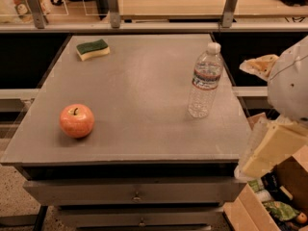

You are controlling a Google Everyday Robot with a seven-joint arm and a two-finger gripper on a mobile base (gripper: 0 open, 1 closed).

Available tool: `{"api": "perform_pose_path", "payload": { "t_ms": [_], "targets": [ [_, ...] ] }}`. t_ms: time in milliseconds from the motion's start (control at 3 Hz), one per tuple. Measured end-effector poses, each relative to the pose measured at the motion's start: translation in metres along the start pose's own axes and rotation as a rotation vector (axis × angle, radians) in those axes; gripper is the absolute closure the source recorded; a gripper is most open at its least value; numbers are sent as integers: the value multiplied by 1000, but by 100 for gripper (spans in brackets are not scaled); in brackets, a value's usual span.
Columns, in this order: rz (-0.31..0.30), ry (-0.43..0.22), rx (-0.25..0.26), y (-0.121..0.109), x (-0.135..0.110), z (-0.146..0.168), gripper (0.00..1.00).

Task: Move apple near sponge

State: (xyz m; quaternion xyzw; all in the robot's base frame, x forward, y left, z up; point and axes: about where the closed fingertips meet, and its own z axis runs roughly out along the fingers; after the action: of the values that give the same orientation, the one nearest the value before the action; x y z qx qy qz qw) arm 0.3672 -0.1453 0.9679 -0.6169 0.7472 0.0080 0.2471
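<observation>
While the round red apple [76, 121] sits front left, the green-topped sponge [93, 49] lies far back.
Pale gripper [269, 150] hangs at right; spread wide, as anybody can tell.

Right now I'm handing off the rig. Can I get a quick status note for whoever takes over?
The tool is off the table's right side, high by the front right corner, far from the apple.
The apple sits stem up on the table, front left.
The sponge is at the back left, green side up, well apart from the apple.
The water bottle stands upright on the right, clear of both.
Done: nothing, the apple is not yet grasped.
Left: reach across, grasp the apple, carry it back and set it down beside the sponge.
</observation>
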Motion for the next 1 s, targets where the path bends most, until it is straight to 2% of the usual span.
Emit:
{"api": "perform_pose_path", "payload": {
  "t_ms": [333, 667, 1000],
  "targets": [
    [-1, -2, -5, 7, -2, 2, 0],
    [-56, -41, -62, 17, -31, 18, 0],
    [-74, -144, -117, 28, -74, 46, 0]
  ]
}}
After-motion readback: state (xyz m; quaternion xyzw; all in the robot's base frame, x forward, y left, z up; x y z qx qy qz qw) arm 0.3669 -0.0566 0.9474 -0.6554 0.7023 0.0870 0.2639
